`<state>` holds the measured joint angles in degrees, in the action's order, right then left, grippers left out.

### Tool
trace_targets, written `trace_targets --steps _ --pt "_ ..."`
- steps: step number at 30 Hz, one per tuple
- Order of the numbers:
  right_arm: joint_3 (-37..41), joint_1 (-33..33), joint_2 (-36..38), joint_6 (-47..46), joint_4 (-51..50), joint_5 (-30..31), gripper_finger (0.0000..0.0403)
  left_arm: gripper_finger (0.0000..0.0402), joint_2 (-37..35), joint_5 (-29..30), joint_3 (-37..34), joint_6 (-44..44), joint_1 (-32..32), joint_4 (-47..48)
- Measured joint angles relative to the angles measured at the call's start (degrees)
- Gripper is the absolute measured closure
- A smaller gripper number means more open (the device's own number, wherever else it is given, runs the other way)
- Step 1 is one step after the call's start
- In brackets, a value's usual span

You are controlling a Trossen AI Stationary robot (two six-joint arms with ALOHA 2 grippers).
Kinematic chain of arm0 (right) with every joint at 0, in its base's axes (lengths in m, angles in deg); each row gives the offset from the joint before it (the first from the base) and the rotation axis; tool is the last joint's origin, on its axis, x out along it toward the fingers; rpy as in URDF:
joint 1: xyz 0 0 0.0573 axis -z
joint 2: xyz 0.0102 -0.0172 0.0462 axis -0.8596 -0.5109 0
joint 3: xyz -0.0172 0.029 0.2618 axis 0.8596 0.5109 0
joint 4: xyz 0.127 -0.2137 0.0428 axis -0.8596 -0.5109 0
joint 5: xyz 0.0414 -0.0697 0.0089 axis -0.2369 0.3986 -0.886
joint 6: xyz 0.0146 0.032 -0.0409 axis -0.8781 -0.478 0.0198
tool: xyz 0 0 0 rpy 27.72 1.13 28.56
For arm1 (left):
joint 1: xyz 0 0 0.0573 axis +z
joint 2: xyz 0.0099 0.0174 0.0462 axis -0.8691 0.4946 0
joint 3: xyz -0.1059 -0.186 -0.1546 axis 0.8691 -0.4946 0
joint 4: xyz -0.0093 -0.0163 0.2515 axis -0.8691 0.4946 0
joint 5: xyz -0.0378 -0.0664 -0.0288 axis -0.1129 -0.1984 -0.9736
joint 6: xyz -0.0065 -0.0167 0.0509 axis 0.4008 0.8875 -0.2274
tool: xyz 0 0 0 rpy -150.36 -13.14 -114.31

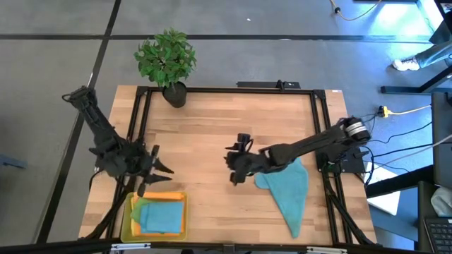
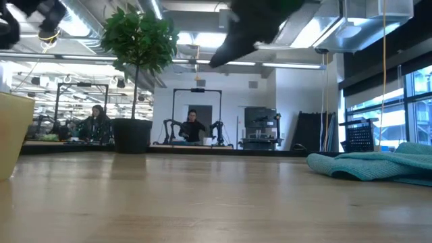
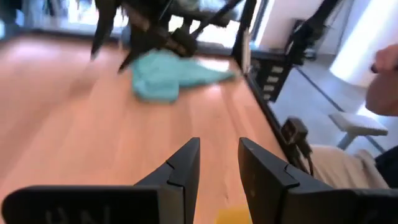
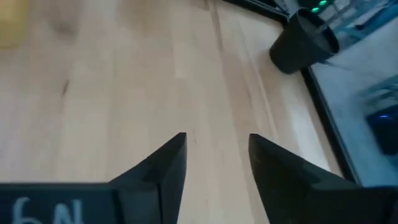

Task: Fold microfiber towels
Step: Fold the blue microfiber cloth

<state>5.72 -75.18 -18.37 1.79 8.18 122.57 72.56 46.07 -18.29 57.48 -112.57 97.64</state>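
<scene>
Folded orange, green and blue microfiber towels [image 1: 161, 216] fill the rigid yellow plastic tray [image 1: 127, 220] at seven o'clock; a crumpled teal towel [image 1: 289, 189] lies at four. Both the right gripper [image 1: 236, 164] and left gripper [image 1: 157, 168] hover parted and empty; a shallow pinch could drag it.

A light wooden tabletop [image 1: 212, 134] with a black frame. On it lie a crumpled teal-blue towel [image 1: 288, 192] at the right, a yellow tray [image 1: 127, 220] of folded towels at the front left, and a potted plant [image 1: 167, 62] at the back edge.
</scene>
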Motion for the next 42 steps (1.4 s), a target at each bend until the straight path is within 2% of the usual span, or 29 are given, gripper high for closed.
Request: trace_targets --steps 5,8,11,14,17,25,31,38,42 --pt "9.8 0.3 9.0 -2.9 3.4 -4.6 0.0242 0.0309 2.3 -13.3 -0.2 -15.9 9.4 -8.5" --pt "17.5 0.4 14.6 -6.7 5.0 -5.1 0.0243 0.0322 4.6 -20.8 -1.7 -20.1 15.9 -15.3" --pt "24.2 0.9 18.5 -14.5 5.3 -5.5 0.0243 0.0337 7.6 -30.2 -4.6 -22.7 22.6 -24.5" --pt "28.8 1.8 20.3 -21.9 5.1 -11.5 0.0243 0.0351 10.7 -37.2 -7.4 -24.1 28.3 -34.3" --pt "30.5 2.1 20.2 -25.9 2.6 -18.8 0.0243 0.0363 13.4 -41.7 -9.0 -24.8 32.8 -41.9" --pt "30.5 -0.8 19.8 -30.3 -1.8 -26.8 0.0243 0.0382 21.3 -43.8 -9.2 -30.2 34.8 -53.7" --pt "30.5 -3.7 19.8 -35.6 -6.9 -24.7 0.0244 0.0380 25.8 -43.8 -9.2 -30.2 34.8 -57.5" --pt "30.8 -6.1 19.8 -37.8 -6.0 -21.9 0.0244 0.0370 26.6 -43.8 -9.2 -29.8 34.8 -57.5" --pt "33.5 -6.1 19.8 -40.2 -5.1 -21.3 0.0244 0.0375 26.6 -43.2 -9.2 -30.7 34.8 -58.3"
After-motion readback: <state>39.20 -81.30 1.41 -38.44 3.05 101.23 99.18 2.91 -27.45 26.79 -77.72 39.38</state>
